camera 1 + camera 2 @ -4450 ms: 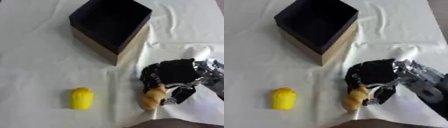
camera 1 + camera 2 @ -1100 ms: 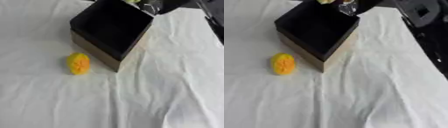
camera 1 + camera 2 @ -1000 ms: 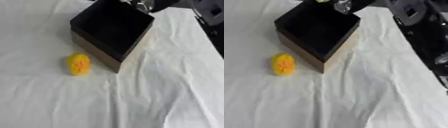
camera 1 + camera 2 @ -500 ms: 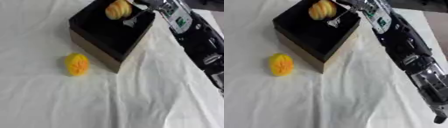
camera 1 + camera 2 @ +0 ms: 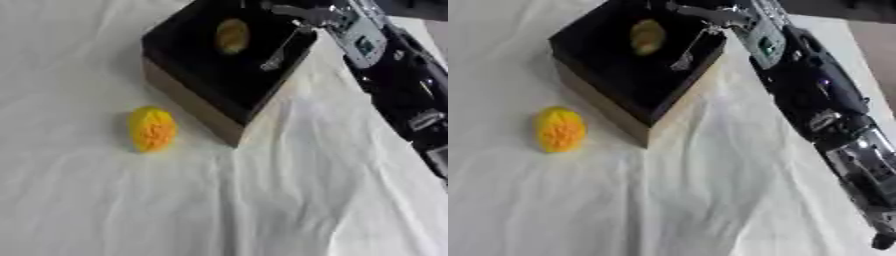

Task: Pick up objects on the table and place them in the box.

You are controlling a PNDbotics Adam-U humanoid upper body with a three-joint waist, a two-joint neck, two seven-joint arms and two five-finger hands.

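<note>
While a creased white cloth (image 5: pixel 262 200) covers the whole table, the black-lined box (image 5: pixel 210 107) with tan outer walls sits on it at the upper left. A brownish-yellow object (image 5: pixel 232 36) lies inside the box. Above the box's far right rim, the right hand (image 5: pixel 710 15) shows fingers spread apart, holding nothing. A yellow object (image 5: pixel 151 128) lies on the cloth just left of the box.

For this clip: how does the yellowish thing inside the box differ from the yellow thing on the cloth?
Place: the brownish-yellow item shows within the black box, near the right hand; the bright yellow object lies on the white cloth, left of the box.
Colour: the item in the box looks duller and browner; the object on the cloth is brighter, with an orange tint.
Both are small, rounded ovals.
</note>
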